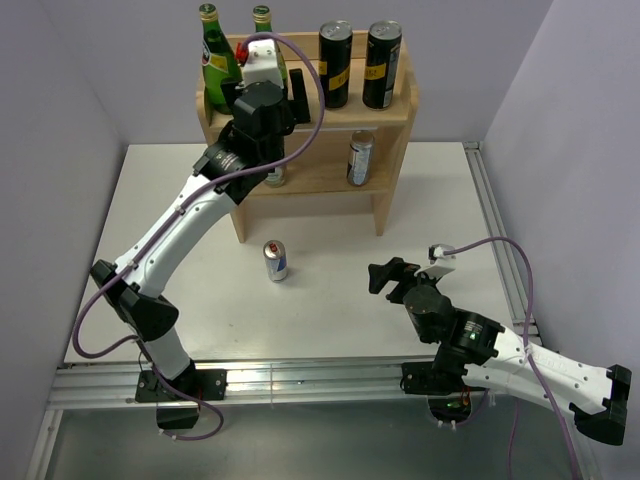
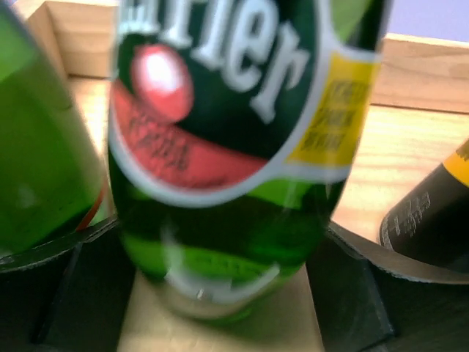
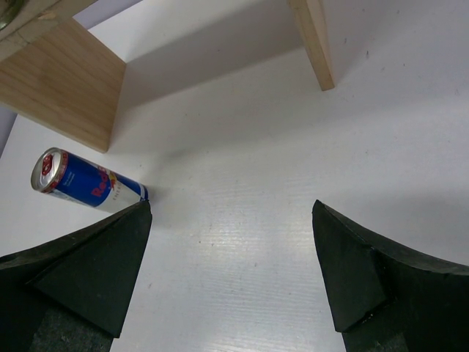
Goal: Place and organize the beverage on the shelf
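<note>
Bottles (image 1: 215, 55), black cans (image 1: 335, 65) shelved; left tool (image 2: 223, 293) straddles one bottle (image 2: 220, 147), grip unclear; blue can (image 3: 88, 187) unshelved ahead of spread right tool (image 3: 231, 249).

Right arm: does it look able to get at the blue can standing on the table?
Probably yes. The right gripper is open, only bare table lies between it and the blue can, and the left arm is up at the shelf top.

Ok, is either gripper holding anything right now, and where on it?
Right gripper: open, nothing held. Left gripper flanks the green bottle's lower body on the shelf; whether it grips cannot be told.
</note>
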{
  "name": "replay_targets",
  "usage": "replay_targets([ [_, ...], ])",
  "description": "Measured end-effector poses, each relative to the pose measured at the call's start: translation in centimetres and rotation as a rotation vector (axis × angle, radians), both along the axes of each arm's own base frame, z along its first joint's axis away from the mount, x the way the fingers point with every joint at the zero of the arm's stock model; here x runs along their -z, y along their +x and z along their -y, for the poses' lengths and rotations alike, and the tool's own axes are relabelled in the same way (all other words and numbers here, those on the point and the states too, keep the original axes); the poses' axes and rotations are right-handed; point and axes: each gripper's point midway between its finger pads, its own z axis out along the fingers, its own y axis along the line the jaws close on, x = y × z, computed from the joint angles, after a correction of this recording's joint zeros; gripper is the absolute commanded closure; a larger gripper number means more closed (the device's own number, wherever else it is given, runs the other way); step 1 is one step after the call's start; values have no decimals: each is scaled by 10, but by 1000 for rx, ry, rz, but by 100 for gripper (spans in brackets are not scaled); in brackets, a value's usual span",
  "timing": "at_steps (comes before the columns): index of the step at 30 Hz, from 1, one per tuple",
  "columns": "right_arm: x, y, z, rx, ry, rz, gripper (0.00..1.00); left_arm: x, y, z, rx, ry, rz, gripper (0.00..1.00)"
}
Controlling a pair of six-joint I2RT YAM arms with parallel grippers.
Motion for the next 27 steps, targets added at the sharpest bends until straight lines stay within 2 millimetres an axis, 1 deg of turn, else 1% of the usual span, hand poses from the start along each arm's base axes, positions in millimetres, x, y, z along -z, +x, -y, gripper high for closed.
replay_targets([
  [3, 0, 0, 0, 0, -1, -1, 3, 0, -12, -2, 8, -17, -14, 4],
  [6, 1, -1, 1, 0, -2, -2, 3, 1, -30, -5, 19, -32, -27, 2],
  [9, 0, -1, 2, 0, 3, -2, 2, 2, -50, -9, 29, -57, -37, 1],
  [11, -2, -2, -2, -22, 10, 4, 0, 2, -67, -11, 40, -80, -38, 1],
  [13, -4, -5, -20, -116, 21, 17, 0, 9, -90, -14, 56, -95, -60, 1],
  [14, -4, -8, -34, -188, 33, 25, 0, 22, -106, -14, 71, -85, -92, 1],
  [15, -2, -10, -45, -241, 34, 26, 0, 33, -117, -16, 82, -73, -118, 1],
  [17, 6, -15, -73, -363, 24, 14, 0, 55, -139, -18, 113, -57, -169, 1],
  [18, 12, -17, -87, -419, 13, -2, 0, 67, -149, -23, 120, -44, -197, 1],
  [20, 24, -20, -110, -509, 2, -21, 0, 85, -163, -37, 120, -38, -236, 1],
  [21, 34, -22, -119, -545, -16, -43, 0, 95, -171, -47, 116, -30, -255, 1],
  [24, 60, -24, -141, -621, -57, -93, 0, 114, -190, -73, 106, -35, -284, 1],
  [27, 75, -17, -169, -670, -89, -125, 0, 132, -207, -95, 99, -53, -296, 1],
])
